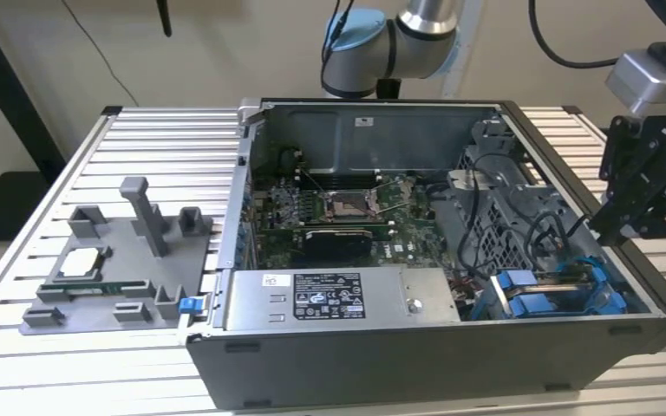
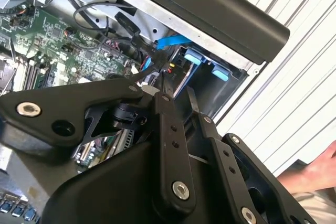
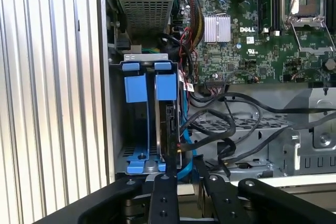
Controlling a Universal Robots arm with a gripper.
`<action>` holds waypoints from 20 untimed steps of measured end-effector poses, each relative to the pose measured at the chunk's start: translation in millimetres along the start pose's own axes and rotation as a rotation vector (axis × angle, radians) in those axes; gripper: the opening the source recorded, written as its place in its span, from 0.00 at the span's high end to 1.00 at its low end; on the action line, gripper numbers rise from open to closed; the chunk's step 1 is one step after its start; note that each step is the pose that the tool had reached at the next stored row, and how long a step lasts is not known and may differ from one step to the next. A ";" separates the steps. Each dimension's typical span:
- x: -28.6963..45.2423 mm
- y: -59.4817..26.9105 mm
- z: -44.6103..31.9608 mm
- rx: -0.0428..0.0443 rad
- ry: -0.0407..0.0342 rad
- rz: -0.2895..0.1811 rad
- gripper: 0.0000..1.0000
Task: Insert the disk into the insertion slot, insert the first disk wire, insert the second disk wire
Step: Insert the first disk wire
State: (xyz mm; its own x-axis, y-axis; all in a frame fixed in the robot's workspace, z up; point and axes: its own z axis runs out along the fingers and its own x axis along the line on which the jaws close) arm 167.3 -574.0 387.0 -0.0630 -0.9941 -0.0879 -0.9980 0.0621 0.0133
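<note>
Blue tabs [image 3: 135, 87], 2, in the insertion slot [image 3: 135, 132]; 1 gripper [image 3: 185, 179] near.

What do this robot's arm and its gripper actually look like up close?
The arm is a silver-grey tube with rounded joints capped in light blue, and black cables loop beside it. The gripper is matt black, built from flat link bars pinned with silver bolts, with white lettering on its side. A grey boxy block sits above it.
</note>
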 end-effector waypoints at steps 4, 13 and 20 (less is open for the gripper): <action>-1.2 0.1 -1.5 0.0000 -0.0003 0.000 0.00; -6.7 -5.4 -2.2 -0.0005 -0.0022 -0.003 0.00; -11.1 -9.2 -5.5 -0.0015 -0.0021 -0.004 0.00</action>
State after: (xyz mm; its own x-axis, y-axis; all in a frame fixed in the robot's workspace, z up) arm 177.3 -564.1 393.3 -0.0588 -0.9942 -0.0901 -0.9982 0.0577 0.0145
